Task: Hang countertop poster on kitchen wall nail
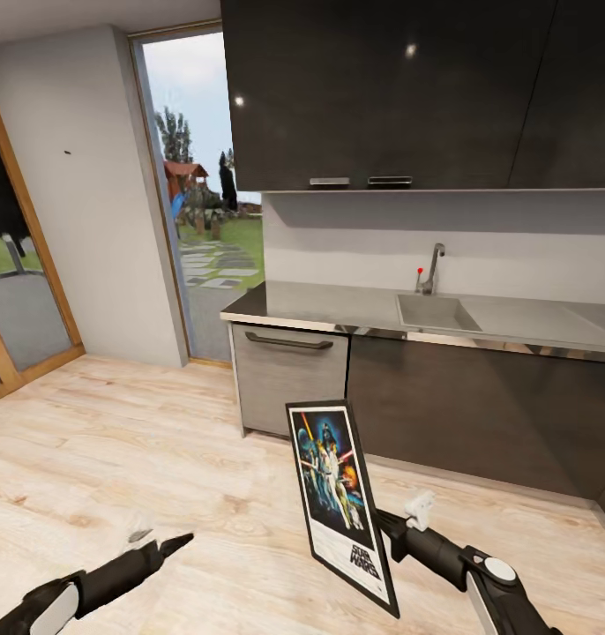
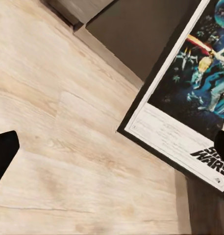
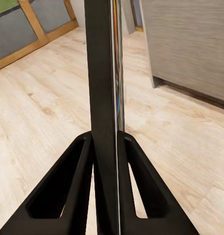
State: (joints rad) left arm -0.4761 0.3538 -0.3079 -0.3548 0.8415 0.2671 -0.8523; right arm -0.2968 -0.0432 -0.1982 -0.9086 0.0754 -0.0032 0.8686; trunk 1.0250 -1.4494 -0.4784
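The black-framed Star Wars poster (image 1: 338,494) stands upright above the wooden floor, with my right gripper (image 1: 382,522) shut on its right edge. In the right wrist view the poster (image 3: 103,73) is edge-on between the two black fingers (image 3: 82,186). My left gripper (image 1: 168,543) hovers low at the left, open and holding nothing, a short way from the poster (image 2: 190,98). A tiny dark wall nail (image 1: 67,153) sits high on the pale grey wall at the far left. The light-grey kitchen countertop (image 1: 338,304) runs ahead.
A sink (image 1: 435,313) with a chrome tap (image 1: 433,267) is set in the counter, over dark cabinet fronts (image 1: 479,414) and under dark upper cabinets (image 1: 382,88). A tall glass door (image 1: 205,203) stands between the nail wall and the counter. Wooden floor (image 1: 117,441) stretches left.
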